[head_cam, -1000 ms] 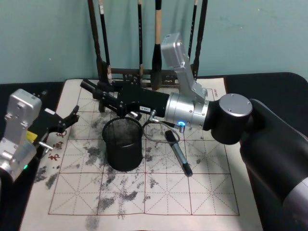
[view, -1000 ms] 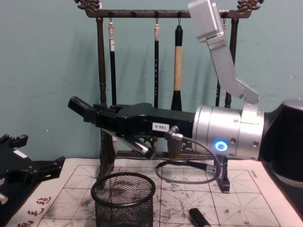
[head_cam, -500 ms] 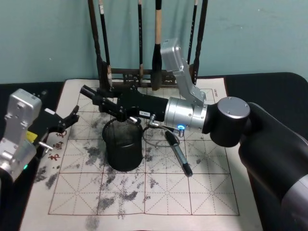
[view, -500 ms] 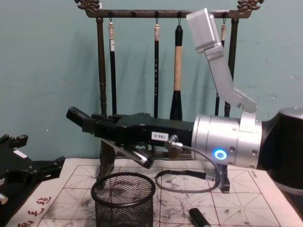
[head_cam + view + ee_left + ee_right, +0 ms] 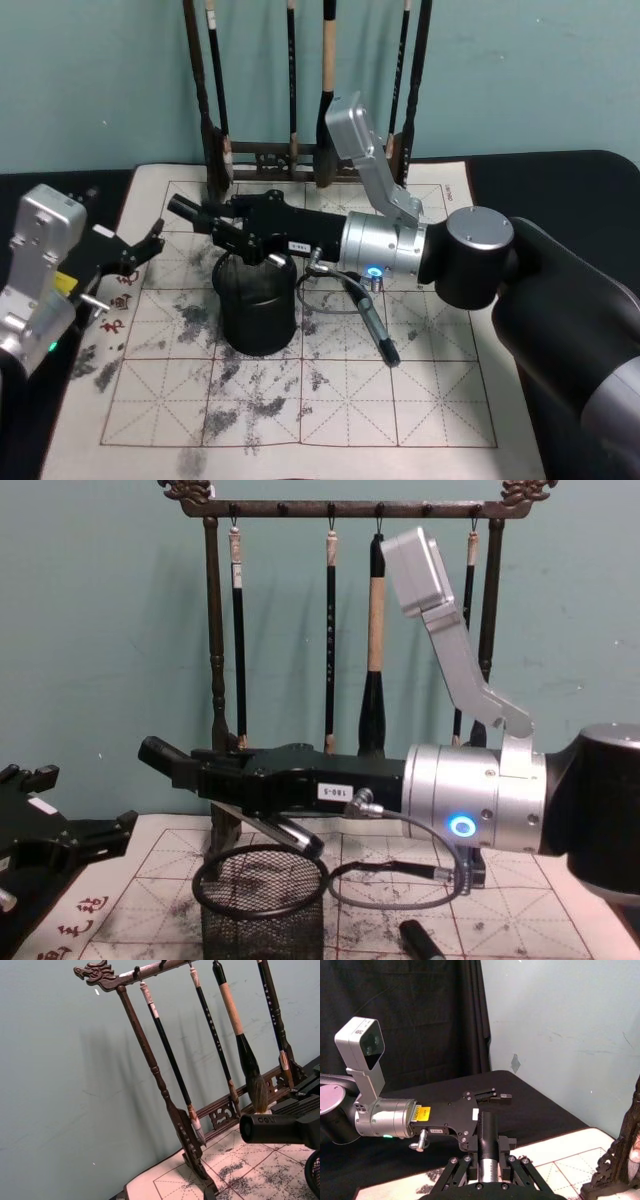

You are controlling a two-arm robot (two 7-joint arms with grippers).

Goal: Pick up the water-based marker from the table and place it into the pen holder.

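Presently, at the far left, the left gripper [image 5: 122,262] sits low beside the left edge of the red-gridded practice sheet [image 5: 350,405], clear of the work. Its black fingers stand apart with nothing between them. The sheet is smudged with ink and lies on a black-covered table [image 5: 565,170].

Next to the right, the pen holder [image 5: 255,315], a round black wire-mesh cup with a thick rim, stands upright on the left-centre part of the sheet. No marker can be seen inside it from the head view.

Directly above the cup, the right gripper [image 5: 222,232] reaches in from the right, held roughly level and pointing left. The black end of a held marker projects past the cup's far-left rim. In the chest view the other end slants down toward the rim, and whether it touches cannot be told. The fingers are closed on the marker.

Behind, at the far edge of the sheet, a dark wooden brush rack [image 5: 300,508] stands against the wall with calligraphy brushes hanging from its top bar.

Right of the cup, another marker [image 5: 368,318] lies flat on the sheet, dark-bodied and set at a slant. It lies apart from the cup, below the silver wrist of the right arm. A thin grey cable [image 5: 325,300] loops down from that wrist, between cup and marker.
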